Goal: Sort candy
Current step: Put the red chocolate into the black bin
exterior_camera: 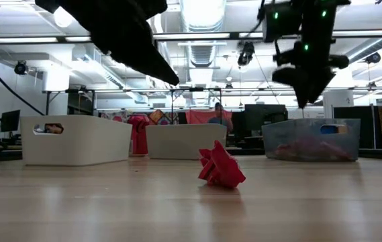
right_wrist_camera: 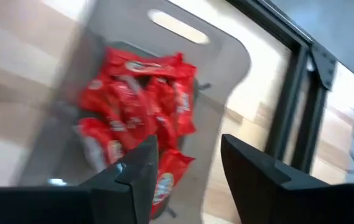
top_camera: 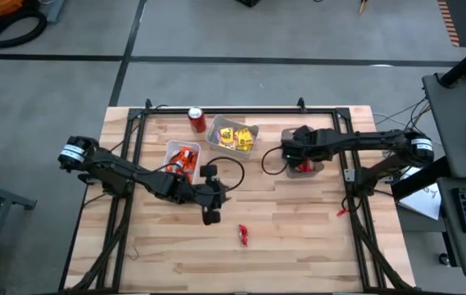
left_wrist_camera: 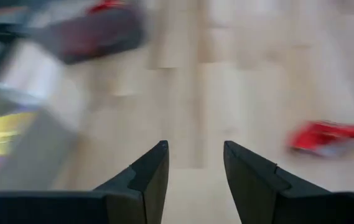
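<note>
One red-wrapped candy (top_camera: 243,235) lies alone on the wooden table, also seen in the low view (exterior_camera: 221,168) and the left wrist view (left_wrist_camera: 326,137). My left gripper (top_camera: 210,209) hovers open above the table to the candy's left, with nothing between its fingers (left_wrist_camera: 195,146). My right gripper (top_camera: 298,156) stands open over the grey bin (right_wrist_camera: 226,56), pointing down at the red candies (right_wrist_camera: 139,93) heaped inside. I see nothing held between its fingers (right_wrist_camera: 186,140).
A white bin with orange candies (top_camera: 182,161) sits just behind my left gripper. A bin with yellow candies (top_camera: 233,135) and a red soda can (top_camera: 197,120) stand at the far edge. A black frame (top_camera: 347,176) borders the work area.
</note>
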Robot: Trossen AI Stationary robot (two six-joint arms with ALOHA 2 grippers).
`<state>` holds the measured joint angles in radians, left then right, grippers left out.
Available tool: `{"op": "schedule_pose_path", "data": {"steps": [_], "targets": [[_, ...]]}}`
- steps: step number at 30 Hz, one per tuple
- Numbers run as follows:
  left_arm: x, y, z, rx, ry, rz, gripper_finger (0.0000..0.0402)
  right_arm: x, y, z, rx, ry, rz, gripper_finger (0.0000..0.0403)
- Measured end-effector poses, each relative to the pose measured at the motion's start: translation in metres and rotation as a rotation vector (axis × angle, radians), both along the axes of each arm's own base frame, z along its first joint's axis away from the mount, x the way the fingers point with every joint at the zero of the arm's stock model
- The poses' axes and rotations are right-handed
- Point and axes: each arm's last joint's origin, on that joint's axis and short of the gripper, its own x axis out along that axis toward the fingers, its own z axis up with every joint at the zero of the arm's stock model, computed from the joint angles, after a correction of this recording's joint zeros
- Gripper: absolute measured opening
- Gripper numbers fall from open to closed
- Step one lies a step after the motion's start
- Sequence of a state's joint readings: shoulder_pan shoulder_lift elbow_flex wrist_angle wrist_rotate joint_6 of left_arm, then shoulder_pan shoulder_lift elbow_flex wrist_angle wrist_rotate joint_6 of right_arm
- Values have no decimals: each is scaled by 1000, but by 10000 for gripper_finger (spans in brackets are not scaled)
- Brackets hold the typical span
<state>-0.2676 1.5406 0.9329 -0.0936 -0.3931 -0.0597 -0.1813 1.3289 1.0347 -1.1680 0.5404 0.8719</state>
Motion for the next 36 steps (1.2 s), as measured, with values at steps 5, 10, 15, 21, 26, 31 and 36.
{"op": "schedule_pose_path", "data": {"steps": [5,10,15,21,26,31,36], "targets": [[0,-7,-2,-141,39,-170,138,1,20,23,-20,-110,85,165],[2,-17,-11,-200,66,-239,140,4,48,36,-28,-253,203,164],[11,-35,-32,-185,72,-300,168,8,78,37,-12,-314,328,164],[28,-55,-56,-198,-28,-391,217,11,102,32,5,-315,425,164],[36,-56,-74,-201,-36,-387,229,12,117,28,22,-327,439,164],[43,-54,-90,-194,-52,-390,218,12,131,23,39,-330,456,164],[48,-40,-103,-258,-19,-356,197,11,147,19,61,-344,487,164]]}}
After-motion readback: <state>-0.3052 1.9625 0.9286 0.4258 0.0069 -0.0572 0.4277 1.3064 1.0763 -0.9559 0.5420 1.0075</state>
